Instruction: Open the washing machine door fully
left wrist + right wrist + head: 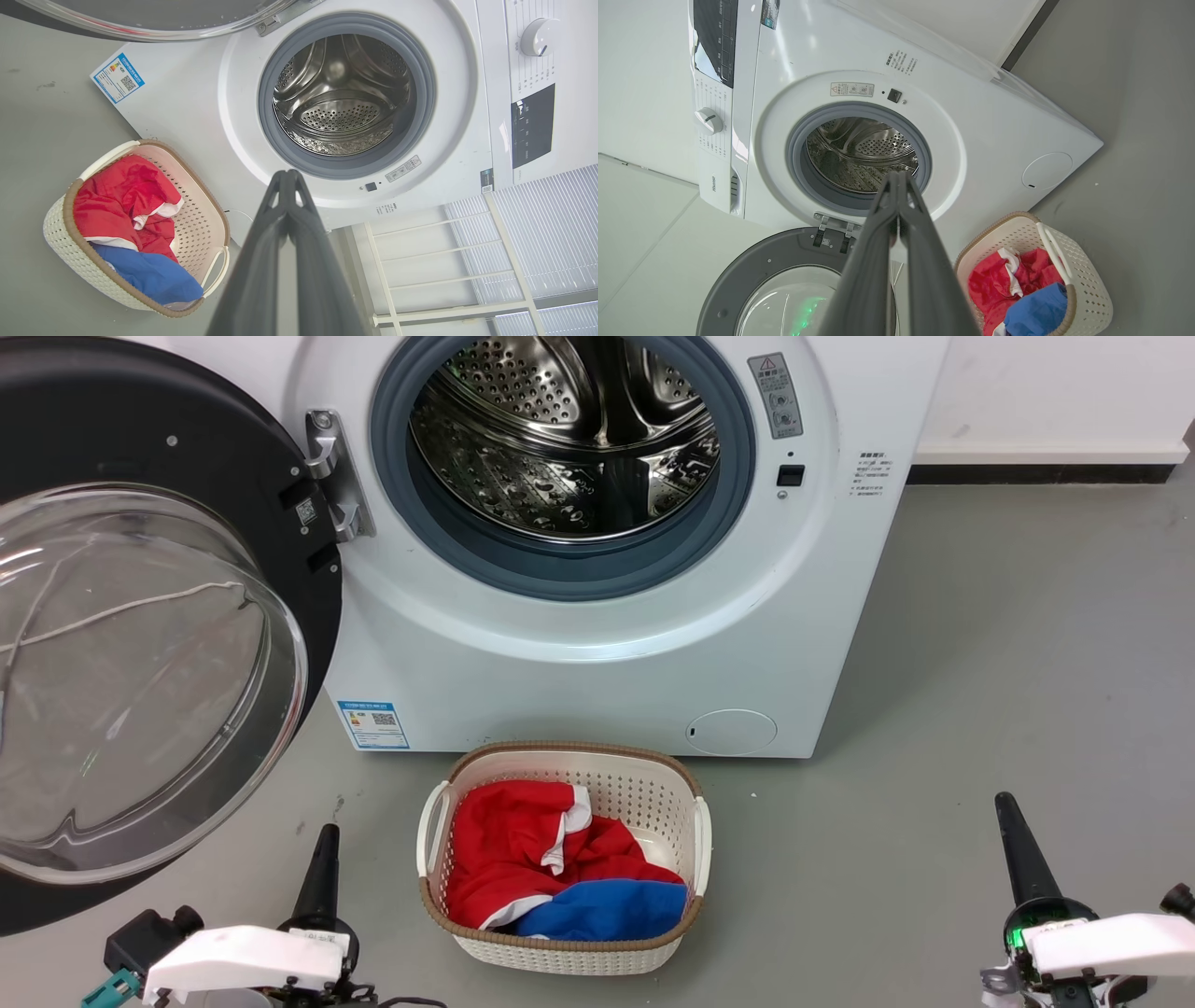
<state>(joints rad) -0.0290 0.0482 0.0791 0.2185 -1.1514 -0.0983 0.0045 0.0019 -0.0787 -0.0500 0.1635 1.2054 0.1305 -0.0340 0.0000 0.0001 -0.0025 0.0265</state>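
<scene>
The washing machine door (159,635) stands swung wide beside the washing machine (597,653), while the left claw (326,835) and the right claw (1006,807) hover pinched together, empty.

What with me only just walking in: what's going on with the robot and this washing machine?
A two-armed robot faces the washing machine. The washing machine door is swung wide open on its hinge to the robot's left, leaving the steel drum exposed; no laundry is visible in it. Neither arm is touching anything: the left gripper and right gripper are held low, shut and empty. A laundry basket with red and blue clothes sits on the floor in front of the machine.
</scene>
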